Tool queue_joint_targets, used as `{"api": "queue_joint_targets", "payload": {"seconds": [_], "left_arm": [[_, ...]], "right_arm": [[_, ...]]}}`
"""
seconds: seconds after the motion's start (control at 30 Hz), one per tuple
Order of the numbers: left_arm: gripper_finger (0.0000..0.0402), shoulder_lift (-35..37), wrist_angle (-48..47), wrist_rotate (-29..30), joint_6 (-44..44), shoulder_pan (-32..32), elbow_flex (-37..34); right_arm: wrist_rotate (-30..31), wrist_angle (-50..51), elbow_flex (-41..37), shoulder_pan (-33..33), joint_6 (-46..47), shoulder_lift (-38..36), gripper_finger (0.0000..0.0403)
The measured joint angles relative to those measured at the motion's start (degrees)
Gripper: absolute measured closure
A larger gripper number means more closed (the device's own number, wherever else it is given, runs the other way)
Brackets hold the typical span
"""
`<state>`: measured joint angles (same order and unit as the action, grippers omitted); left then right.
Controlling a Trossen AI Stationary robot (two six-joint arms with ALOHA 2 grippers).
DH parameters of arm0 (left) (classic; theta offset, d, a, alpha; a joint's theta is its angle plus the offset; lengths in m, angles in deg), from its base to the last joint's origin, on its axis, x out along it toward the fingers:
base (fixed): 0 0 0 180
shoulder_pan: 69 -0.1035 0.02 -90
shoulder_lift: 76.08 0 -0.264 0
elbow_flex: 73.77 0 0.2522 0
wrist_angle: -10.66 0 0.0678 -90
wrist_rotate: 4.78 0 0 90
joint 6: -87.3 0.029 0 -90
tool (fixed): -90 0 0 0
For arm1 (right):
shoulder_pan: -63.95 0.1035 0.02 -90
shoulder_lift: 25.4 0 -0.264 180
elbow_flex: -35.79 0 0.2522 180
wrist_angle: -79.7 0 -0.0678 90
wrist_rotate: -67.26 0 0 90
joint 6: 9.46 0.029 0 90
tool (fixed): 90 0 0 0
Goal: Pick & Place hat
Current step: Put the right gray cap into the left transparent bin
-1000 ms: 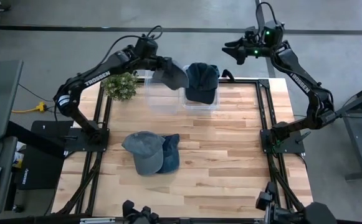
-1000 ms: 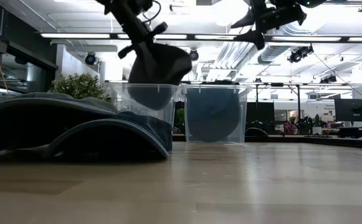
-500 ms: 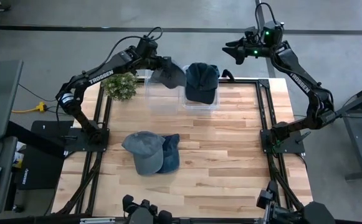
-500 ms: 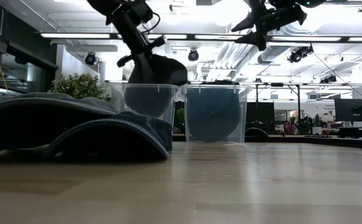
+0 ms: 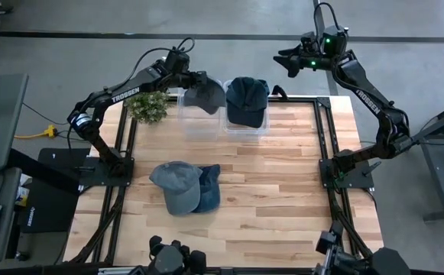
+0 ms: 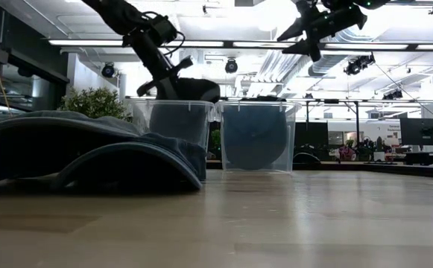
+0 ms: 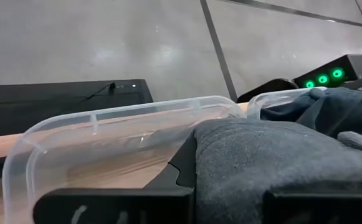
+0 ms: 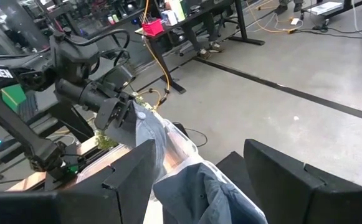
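Grey hat sits over the left clear bin, upper centre of high view, clamped in the left tool; its lower part blurs behind bin wall. Navy hat fills the neighbouring bin. Right tool, fingers apart, hangs beyond the desk far edge. Two caps lie mid-desk.

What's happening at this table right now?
The left tool, shut on a grey hat, holds it down in the left clear bin at the table's far edge. The neighbouring bin already holds a dark blue hat. The right tool hangs open, raised beyond the far edge. Two more hats, a grey cap and a blue cap, lie on the table.
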<state>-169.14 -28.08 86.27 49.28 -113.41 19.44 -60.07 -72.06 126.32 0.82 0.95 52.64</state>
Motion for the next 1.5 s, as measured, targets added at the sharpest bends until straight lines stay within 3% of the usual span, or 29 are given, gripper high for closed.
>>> {"api": "queue_joint_targets", "payload": {"seconds": [0.33,0.77,1.03,1.3,1.5], "left_arm": [[0.0401,0.0,0.0,4.3,-0.7,0.0,-2.5],[0.0396,-1.4,1.2,3.5,-1.1,0.2,-4.8],[0.0339,-1.6,2.5,2.9,3.3,0.2,-4.5],[0.0257,-1.7,2.5,2.5,11.6,0.2,1.1],[0.0233,-1.7,2.4,3.4,17.0,0.2,4.9]], "right_arm": [[1.4,0.0,0.0,0.2,0.2,0.0,0.0165],[1.4,0.0,0.0,0.2,1.1,0.0,0.0165],[0.9,0.3,0.0,0.2,1.0,0.0,0.0165],[0.3,2.5,0.0,0.2,-0.3,0.0,0.0165],[0.0,3.8,0.0,0.2,-1.0,0.0,0.0165]]}}
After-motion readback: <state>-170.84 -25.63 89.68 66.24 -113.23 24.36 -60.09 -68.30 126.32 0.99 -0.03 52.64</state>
